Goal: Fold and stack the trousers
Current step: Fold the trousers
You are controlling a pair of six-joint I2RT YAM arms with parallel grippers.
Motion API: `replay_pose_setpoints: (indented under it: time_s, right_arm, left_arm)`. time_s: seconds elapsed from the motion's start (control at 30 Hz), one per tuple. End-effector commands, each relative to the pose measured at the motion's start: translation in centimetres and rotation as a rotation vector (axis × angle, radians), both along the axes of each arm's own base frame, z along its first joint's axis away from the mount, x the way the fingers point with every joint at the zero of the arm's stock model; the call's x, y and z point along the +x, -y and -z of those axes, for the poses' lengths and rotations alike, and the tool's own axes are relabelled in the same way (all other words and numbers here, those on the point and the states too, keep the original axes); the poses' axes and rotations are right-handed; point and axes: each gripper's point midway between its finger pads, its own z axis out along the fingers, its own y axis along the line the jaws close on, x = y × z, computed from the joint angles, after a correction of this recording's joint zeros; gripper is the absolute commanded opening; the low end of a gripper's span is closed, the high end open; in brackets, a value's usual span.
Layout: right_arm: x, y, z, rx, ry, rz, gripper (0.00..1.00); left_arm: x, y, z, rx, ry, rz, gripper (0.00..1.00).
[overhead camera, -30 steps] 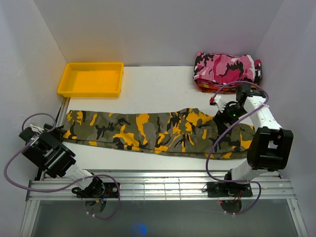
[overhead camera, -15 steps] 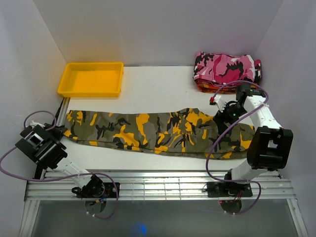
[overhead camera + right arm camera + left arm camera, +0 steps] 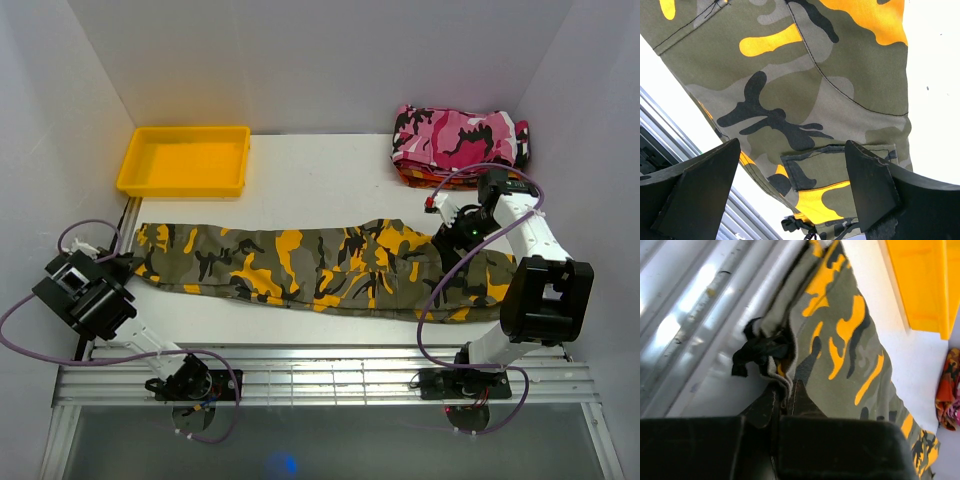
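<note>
Trousers [image 3: 300, 262], long axis 9-to-3 o'clock: my left gripper [image 3: 785, 395] pinches the 9 o'clock end, right gripper [image 3: 792, 150] spread wide over the 3 o'clock end.

Plain white walls [image 3: 300, 60] enclose a white table [image 3: 320, 175] edged by a ribbed metal rail [image 3: 330, 372].

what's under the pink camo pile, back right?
An orange-red garment. Only its front edge shows beneath the pink camo garment. The rest is covered, so its shape, and whether anything else lies below, cannot be told.
</note>
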Motion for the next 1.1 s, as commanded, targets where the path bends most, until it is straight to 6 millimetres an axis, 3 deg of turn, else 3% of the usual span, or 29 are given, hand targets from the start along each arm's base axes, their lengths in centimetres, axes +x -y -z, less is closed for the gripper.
replay_pose_setpoints:
  time_s: [0.0,0.07,0.1,0.2,0.27,0.33,0.47,0.5,0.57,0.6,0.67,0.7,0.73,0.77,0.8,0.87,0.9,0.97,1.0,1.03,1.07]
  right_arm:
    - [-0.1,-0.5,-0.6,0.02,0.002,-0.001,0.9]
    - [-0.1,-0.6,-0.5,0.026,-0.01,0.011,0.9]
    - [-0.1,-0.6,-0.4,0.031,-0.012,0.015,0.9]
    - [0.1,-1.0,-0.7,0.051,-0.014,0.035,0.9]
    - [0.3,-1.2,-0.9,0.064,-0.015,0.05,0.9]
    - [0.4,-1.5,-1.2,0.08,-0.012,0.055,0.9]
    - [0.7,-1.6,-1.3,0.089,-0.014,0.065,0.9]
    - [0.9,-1.5,-1.5,0.088,-0.012,0.071,0.9]
    - [1.1,-1.6,-1.5,0.094,-0.016,0.083,0.9]
    - [1.1,-1.6,-1.7,0.107,-0.022,0.1,0.9]
    - [1.2,-1.6,-2.0,0.12,-0.036,0.112,0.9]
    - [1.2,-1.7,-2.1,0.137,-0.042,0.119,0.9]
    - [1.3,-1.6,-2.4,0.144,-0.04,0.131,0.9]
    - [1.3,-1.3,-2.5,0.171,-0.055,0.16,0.9]
    - [1.3,-1.3,-2.5,0.171,-0.055,0.16,0.9]
    - [1.3,-1.2,-2.7,0.19,-0.072,0.173,0.9]
    - [1.3,-0.8,-2.7,0.196,-0.075,0.189,0.9]
    - [1.5,-0.6,-2.9,0.212,-0.079,0.206,0.9]
    - [1.3,-0.2,-3.0,0.219,-0.095,0.223,0.9]
    - [1.2,-0.1,-2.9,0.225,-0.109,0.229,0.9]
    - [1.3,0.2,-3.1,0.235,-0.107,0.24,0.9]
  left_arm:
    - [0.9,2.5,-5.1,0.052,0.121,0.167,0.0]
    - [1.2,3.8,-7.5,0.096,0.167,0.243,0.0]
    - [1.4,5.3,-10.1,0.135,0.215,0.303,0.0]
    - [1.2,8.1,-13.6,0.225,0.298,0.425,0.0]
    - [0.8,9.6,-17.1,0.321,0.374,0.47,0.0]
    - [0.4,12.5,-20.0,0.389,0.449,0.565,0.0]
    - [-0.4,18.4,-22.9,0.445,0.546,0.742,0.0]
    - [-0.6,20.8,-23.1,0.43,0.564,0.81,0.0]
    - [-0.8,23.2,-23.2,0.434,0.571,0.864,0.0]
    - [-0.9,25.8,-23.1,0.422,0.581,0.931,0.0]
    - [-0.4,27.4,-22.4,0.442,0.544,0.941,0.0]
    - [-0.4,29.6,-22.4,0.418,0.552,0.984,0.0]
    - [-0.3,30.5,-22.2,0.402,0.553,0.998,0.0]
    - [-0.1,35.0,-22.1,0.376,0.563,1.05,0.0]
    - [0.1,35.1,-21.7,0.357,0.545,1.048,0.0]
    - [0.7,37.4,-21.5,0.372,0.558,1.059,0.0]
    - [0.7,39.4,-20.3,0.36,0.531,1.089,0.0]
    - [1.5,41.4,-19.4,0.346,0.51,1.077,0.0]
    - [0.8,43.4,-18.7,0.33,0.503,1.126,0.0]
    - [1.5,44.2,-16.7,0.329,0.439,1.104,0.0]
    - [1.9,45.1,-16.6,0.325,0.457,1.1,0.0]
